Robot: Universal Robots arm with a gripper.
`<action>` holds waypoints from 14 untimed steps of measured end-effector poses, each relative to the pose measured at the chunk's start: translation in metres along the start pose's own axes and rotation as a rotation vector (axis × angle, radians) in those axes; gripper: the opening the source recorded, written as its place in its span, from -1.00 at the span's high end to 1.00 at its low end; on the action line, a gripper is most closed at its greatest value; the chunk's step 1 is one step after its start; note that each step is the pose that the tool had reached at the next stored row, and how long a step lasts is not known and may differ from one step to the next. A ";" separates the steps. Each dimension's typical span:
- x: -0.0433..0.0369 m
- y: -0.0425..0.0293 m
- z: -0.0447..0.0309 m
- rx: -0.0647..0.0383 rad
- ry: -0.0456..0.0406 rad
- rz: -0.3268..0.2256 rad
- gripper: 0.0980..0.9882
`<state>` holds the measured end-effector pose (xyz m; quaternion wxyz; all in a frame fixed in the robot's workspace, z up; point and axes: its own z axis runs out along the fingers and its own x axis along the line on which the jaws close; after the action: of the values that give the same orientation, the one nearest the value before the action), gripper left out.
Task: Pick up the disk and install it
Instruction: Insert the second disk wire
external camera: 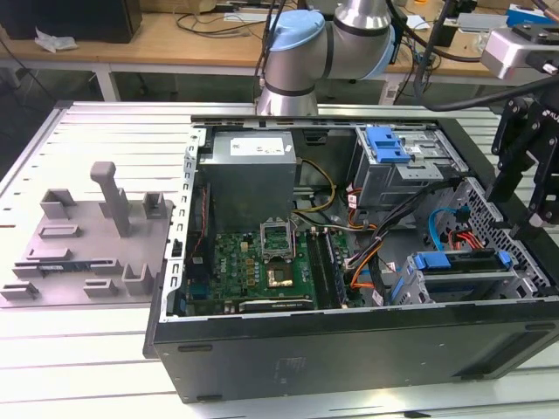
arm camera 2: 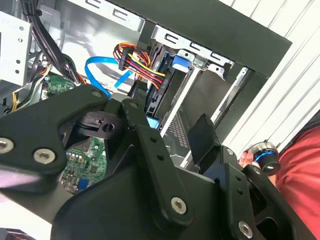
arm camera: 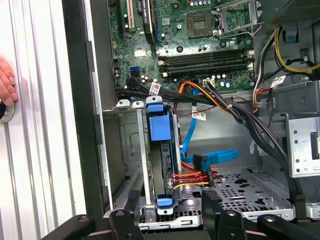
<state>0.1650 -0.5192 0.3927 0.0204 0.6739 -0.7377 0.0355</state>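
The disk (arm camera: 161,131) stands on edge in the drive cage (arm camera: 125,150) at the case's corner, its blue bracket facing me. A red-yellow-black cable (arm camera: 192,178) and a blue flat cable (arm camera: 210,157) run up to its side. In the exterior view the disk's blue bracket (external camera: 460,260) shows on top of the silver cage at the exterior view's right. My gripper (arm camera: 172,207) hangs open just above that cage, one finger on each side of the disk's slot and nothing between them. It hovers over the case's right edge (external camera: 524,201); its black fingers (arm camera 2: 202,134) spread apart over the cage.
The open computer case (external camera: 349,349) lies on a slatted metal table (external camera: 87,349). Inside are a green motherboard (external camera: 262,271), a grey power supply box (external camera: 249,175), and an upper bay with a blue latch (external camera: 389,144). A person's hand (arm camera: 6,82) rests beside the case.
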 end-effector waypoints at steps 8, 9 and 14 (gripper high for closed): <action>0.0000 0.0000 0.0000 0.000 0.0000 0.000 -0.14; 0.0000 0.0000 0.0000 0.000 -0.0001 0.000 -0.14; -0.0154 0.0029 -0.0011 0.002 0.0598 -0.001 -0.14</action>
<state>0.1635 -0.5035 0.3925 0.0419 0.6728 -0.7365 0.0564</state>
